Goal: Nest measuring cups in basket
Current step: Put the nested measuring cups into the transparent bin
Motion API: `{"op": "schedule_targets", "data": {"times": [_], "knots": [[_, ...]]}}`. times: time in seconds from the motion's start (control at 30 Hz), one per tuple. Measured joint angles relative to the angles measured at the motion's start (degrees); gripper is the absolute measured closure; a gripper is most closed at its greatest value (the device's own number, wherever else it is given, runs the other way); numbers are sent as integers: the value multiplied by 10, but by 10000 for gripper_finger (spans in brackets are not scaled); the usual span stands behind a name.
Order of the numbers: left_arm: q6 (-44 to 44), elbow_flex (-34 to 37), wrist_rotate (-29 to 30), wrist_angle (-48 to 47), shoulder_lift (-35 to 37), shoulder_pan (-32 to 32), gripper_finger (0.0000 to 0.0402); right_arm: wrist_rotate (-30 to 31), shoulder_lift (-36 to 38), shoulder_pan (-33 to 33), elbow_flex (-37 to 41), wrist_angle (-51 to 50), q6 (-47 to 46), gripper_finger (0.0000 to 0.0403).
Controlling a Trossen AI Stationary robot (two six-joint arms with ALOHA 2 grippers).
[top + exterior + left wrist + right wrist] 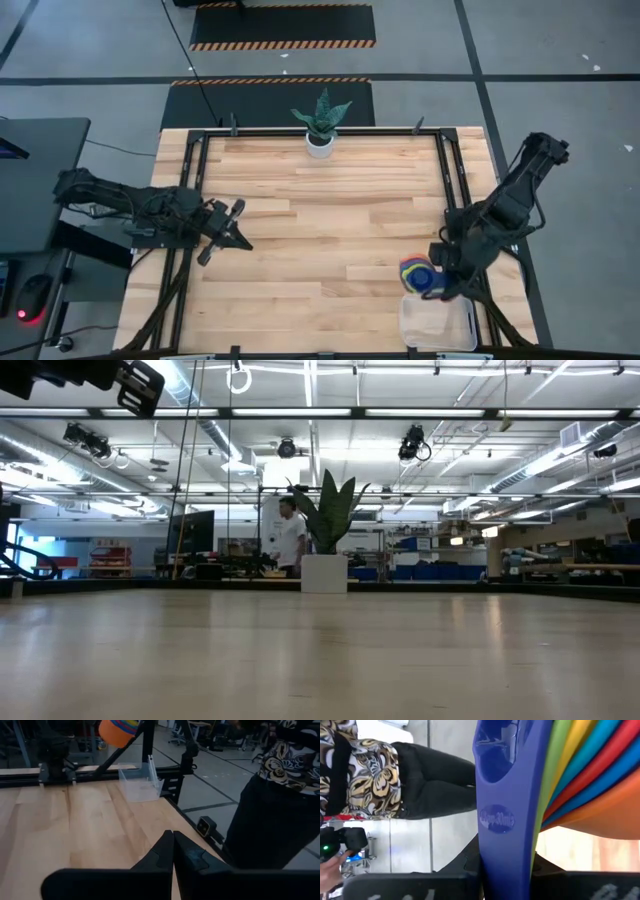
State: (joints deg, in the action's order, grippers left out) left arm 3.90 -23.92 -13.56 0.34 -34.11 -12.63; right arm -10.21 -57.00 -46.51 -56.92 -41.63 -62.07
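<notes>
A nested stack of measuring cups (418, 274), orange outermost with yellow, red, blue and green rims showing, hangs in the air at the table's near right. My right gripper (443, 286) is shut on it. The stack (118, 730) is just above and a little to the far side of the clear basket (437, 322), which stands on its base at the near right corner (140, 783). My left gripper (236, 226) is shut with nothing in it, high over the table's left side (173, 851). My right gripper holds the stack by its handles, the navy handle (504, 820) on top and facing the wrist camera. The handles are pinched between the two fingers (470, 858), which slant down from the table's right. The cups (592, 770) hang clear of the table and basket.
A white pot with a green plant (320, 142) stands at the middle of the far edge (324, 573). A person in a patterned top (282, 780) stands close to the table's near right corner. Black frame rails (196, 180) run along the table's sides.
</notes>
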Motion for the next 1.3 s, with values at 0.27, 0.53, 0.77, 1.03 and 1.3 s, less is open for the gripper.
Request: {"op": "schedule_targets", "data": {"times": [0.27,0.53,0.77,1.03,1.3], "knots": [[38,0,0,4,0,-5,388,2,4,-45,70,61,-56,348],[45,0,15,18,0,-5,388,-5,4,-91,162,223,-126,348],[45,0,15,23,0,-5,388,60,4,-125,235,368,-158,349],[60,0,15,27,0,-5,388,94,-14,-169,279,423,-194,349],[61,0,17,28,0,-5,388,107,-57,-192,280,460,-200,349]]}}
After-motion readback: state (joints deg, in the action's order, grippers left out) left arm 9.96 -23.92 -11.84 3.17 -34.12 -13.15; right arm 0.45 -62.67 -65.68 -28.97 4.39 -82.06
